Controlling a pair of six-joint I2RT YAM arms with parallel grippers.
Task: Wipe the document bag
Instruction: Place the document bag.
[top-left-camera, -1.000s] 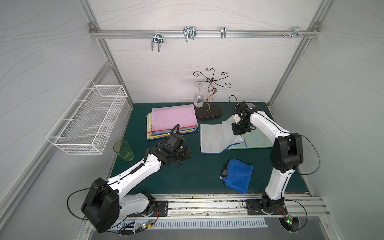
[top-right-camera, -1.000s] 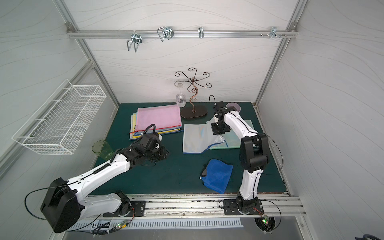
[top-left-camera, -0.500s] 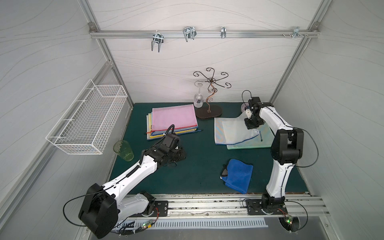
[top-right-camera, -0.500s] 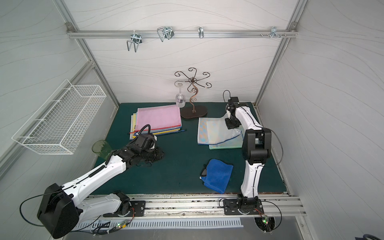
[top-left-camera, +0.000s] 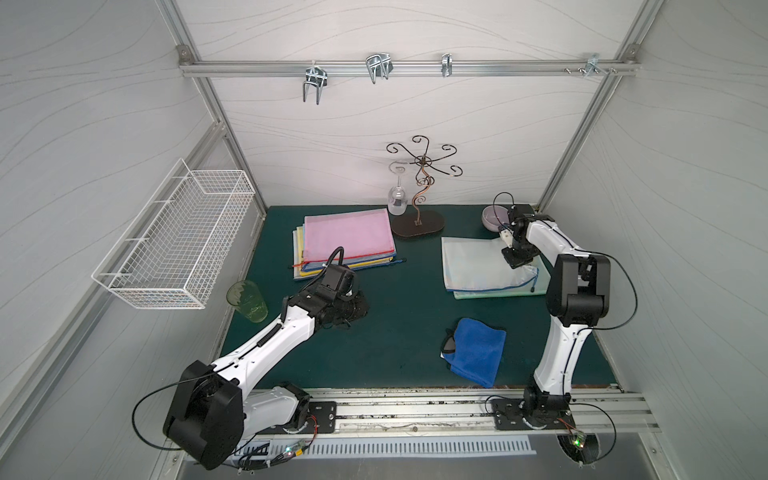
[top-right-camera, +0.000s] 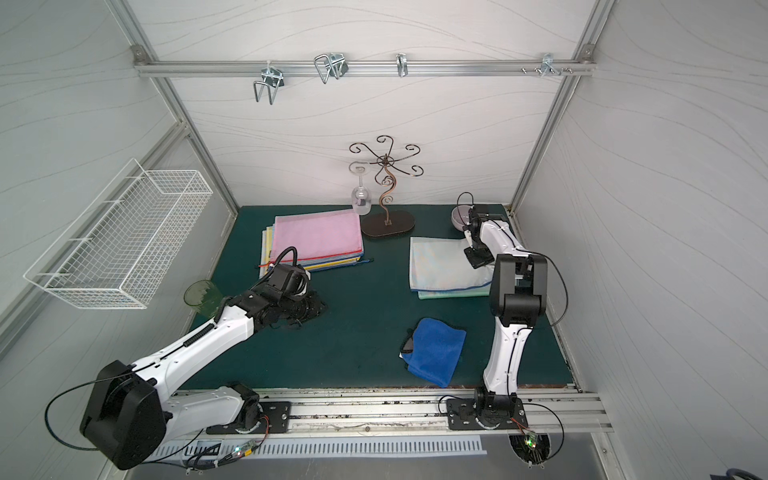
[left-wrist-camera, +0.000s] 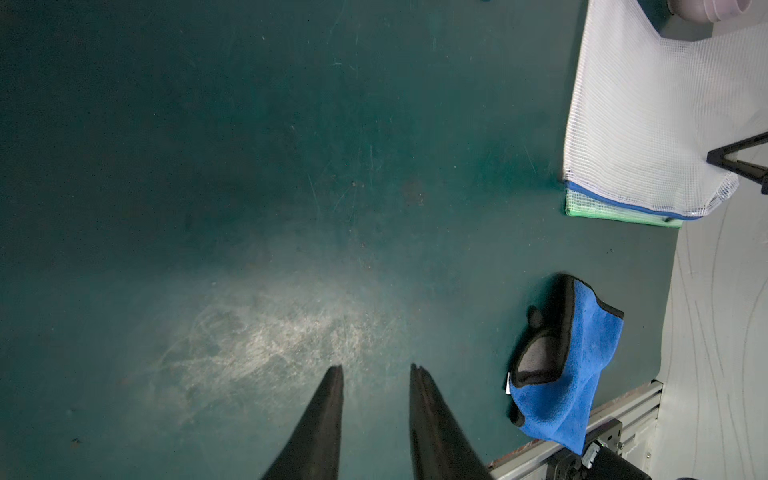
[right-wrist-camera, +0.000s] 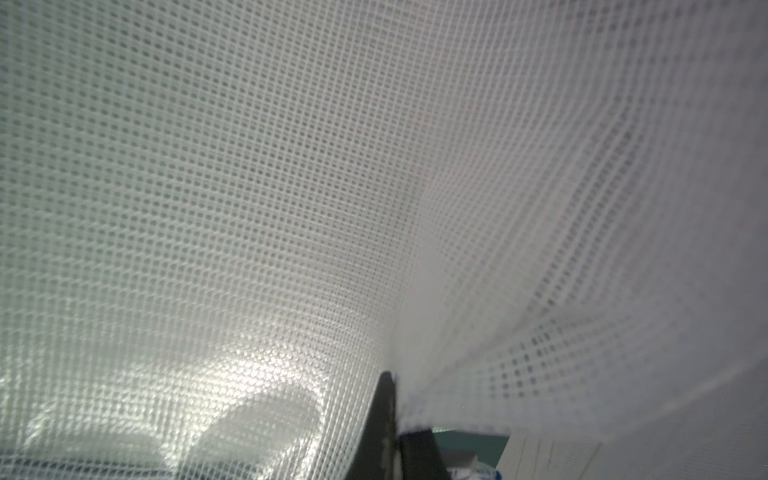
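Observation:
The document bag (top-left-camera: 473, 266) (top-right-camera: 440, 266) is white mesh with a blue zip. It lies at the right of the green mat on top of a pale green bag (top-left-camera: 498, 294). My right gripper (top-left-camera: 515, 259) (top-right-camera: 478, 257) is shut on its right-hand part and lifts the mesh there. In the right wrist view the mesh (right-wrist-camera: 249, 166) fills the frame, pinched between the dark fingers (right-wrist-camera: 384, 415). A blue cloth (top-left-camera: 478, 353) (left-wrist-camera: 573, 374) lies crumpled near the front edge. My left gripper (left-wrist-camera: 376, 370) (top-left-camera: 357, 309) hovers low over bare mat, open, with nothing between its fingers.
A stack of bags with a pink one on top (top-left-camera: 347, 237) lies at the back left. A green cup (top-left-camera: 247, 301) stands by the left wall under a wire basket (top-left-camera: 178, 245). At the back are a glass stand (top-left-camera: 419, 224), a hanging wine glass (top-left-camera: 397, 203) and a purple bowl (top-left-camera: 494, 218).
My right gripper has dragged the white mesh bag to the right, onto the pale green bag. The left arm has drawn back slightly to the left.

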